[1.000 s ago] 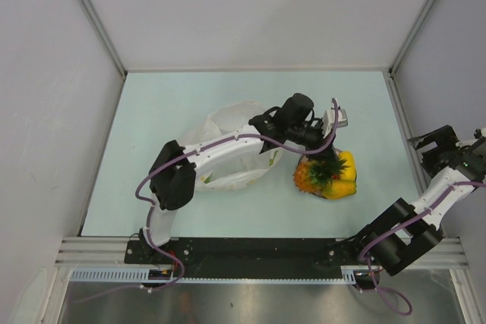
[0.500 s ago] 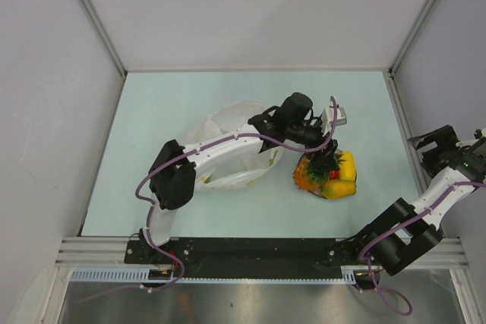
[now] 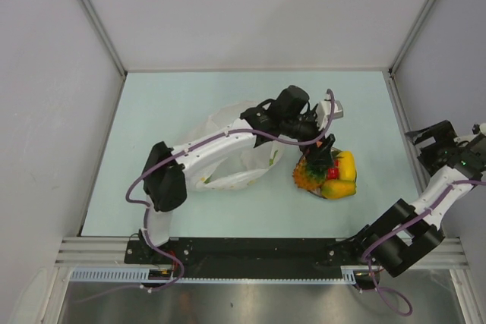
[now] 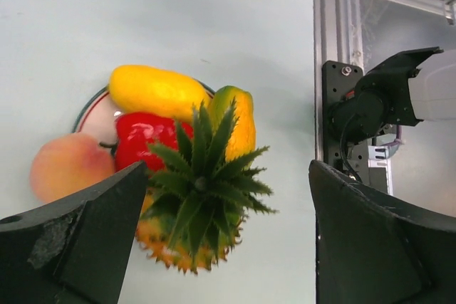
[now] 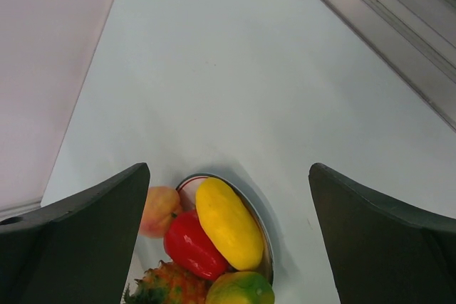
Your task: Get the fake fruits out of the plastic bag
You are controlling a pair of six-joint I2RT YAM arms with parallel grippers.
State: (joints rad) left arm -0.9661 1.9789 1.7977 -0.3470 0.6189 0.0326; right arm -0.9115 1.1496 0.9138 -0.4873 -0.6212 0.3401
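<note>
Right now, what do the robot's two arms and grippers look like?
Both the left arm and right arm have white links, bulky black joints and a purple cable looped along them. The left gripper and right gripper are black, with broad wedge-shaped fingers.

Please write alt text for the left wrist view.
An orange plastic pineapple with green crown, a yellow lemon, a red bell pepper, a yellow-green mango and a pink-orange peach crowd a round white plate. The open left gripper frames them.

Pineapple (image 4: pixel 192 201) sits below the wide-spread end effector (image 4: pixel 228 167).
</note>
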